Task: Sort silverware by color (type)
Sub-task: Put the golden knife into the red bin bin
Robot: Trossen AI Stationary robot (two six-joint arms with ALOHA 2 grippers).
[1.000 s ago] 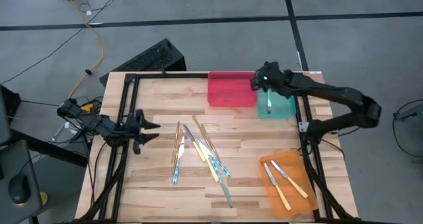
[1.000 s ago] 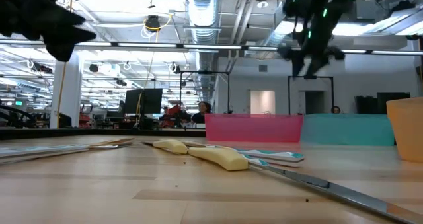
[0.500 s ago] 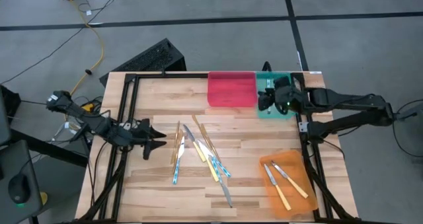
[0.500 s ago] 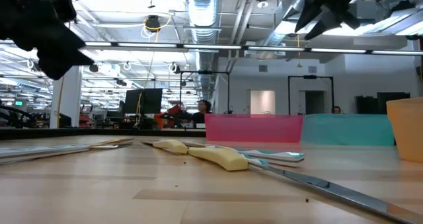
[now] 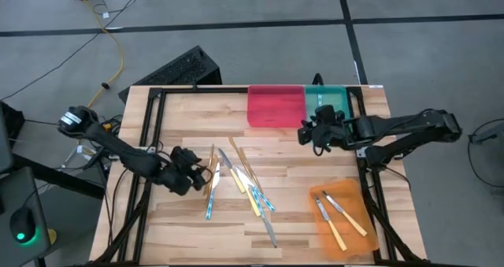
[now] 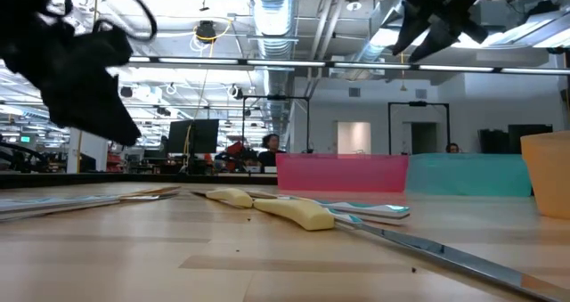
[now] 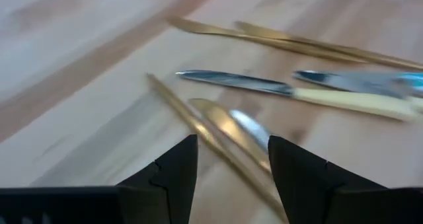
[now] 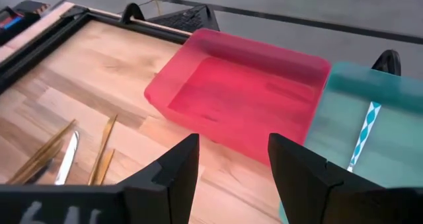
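left gripper (image 5: 194, 166) part open, empty, just beside silverware (image 5: 236, 180) pile; right gripper (image 5: 309, 135) open too.

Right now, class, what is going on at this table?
Two robot arms are sorting silverware into trays. The left tool hangs open over the loose pile of utensils mid-table. The right tool is open and empty beside the teal tray, which holds one blue-handled piece. Two yellow-handled knives lie in the orange tray; the red tray is empty.

Two dark jointed arms, matte black wedge-shaped gripper fingers (image 7: 301, 178)
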